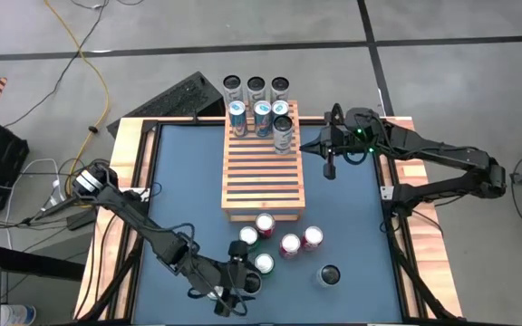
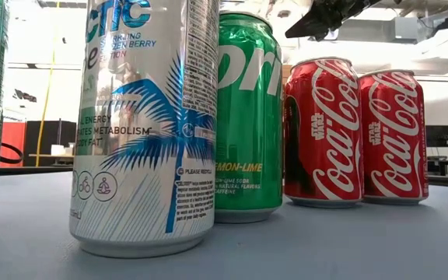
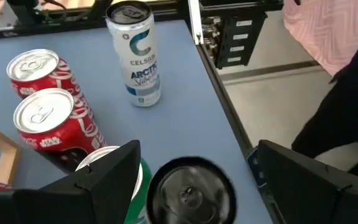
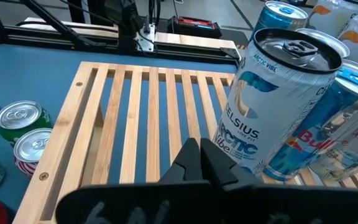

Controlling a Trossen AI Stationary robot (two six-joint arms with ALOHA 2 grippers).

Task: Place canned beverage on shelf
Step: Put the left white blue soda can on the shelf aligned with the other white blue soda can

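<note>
- The left gripper (image 1: 239, 292) is at the near edge of the table, over a dark-topped can (image 3: 190, 190) that stands nearest in the loose group of cans. Its jaws are wide apart, one on each side of the can, and they do not press it yet, so it holds nothing.
- The right gripper (image 1: 330, 168) waits just beside the right side of the shelf (image 1: 263, 181). Its fingers are fully closed and empty.
- The shelf lies in the middle of the table. A few cans already stand at its far end, a Celsius can (image 4: 271, 109) among them; most slats are free.
- To do this grasp well, I think the left gripper should go lower, so that the fingers meet the can's side wall and not only the rim.
- A green can (image 3: 137, 186) stands very close to one finger, so the closing should be slow and centred, otherwise this neighbour may be pushed over.
- The lift should be straight up before moving toward the shelf.
</note>
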